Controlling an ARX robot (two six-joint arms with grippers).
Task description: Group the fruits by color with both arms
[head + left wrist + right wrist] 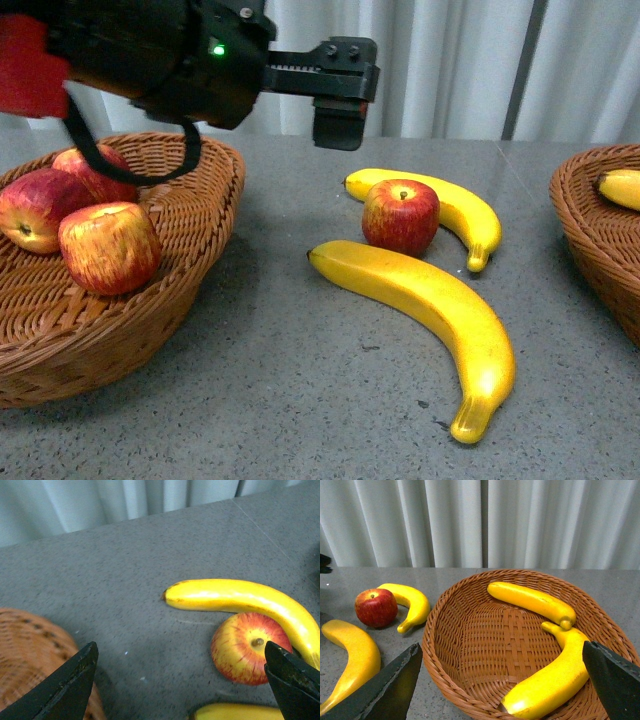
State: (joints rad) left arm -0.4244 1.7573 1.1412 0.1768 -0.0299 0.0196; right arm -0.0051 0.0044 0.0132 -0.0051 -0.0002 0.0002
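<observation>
Sitting on the tabletop [280, 380], one apple [400, 215] has a small banana [460, 210] just beside it at 2 o'clock and a big banana [430, 310] at 6. Three apples [105, 245] lie in the left basket [200, 240], two bananas [532, 600] in the right basket [450, 645]. The left gripper [180, 680] hovers at the apple's 11 o'clock, its fingers [65, 690] spread wide and empty. The right gripper [500, 680] gapes likewise, holding nothing.

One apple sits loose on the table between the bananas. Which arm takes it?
Left. The left tool hangs open near the loose apple, seen close in its wrist view, and the apple basket sits on that side. The right tool, also open, faces the banana basket, with the apple farther off.
</observation>
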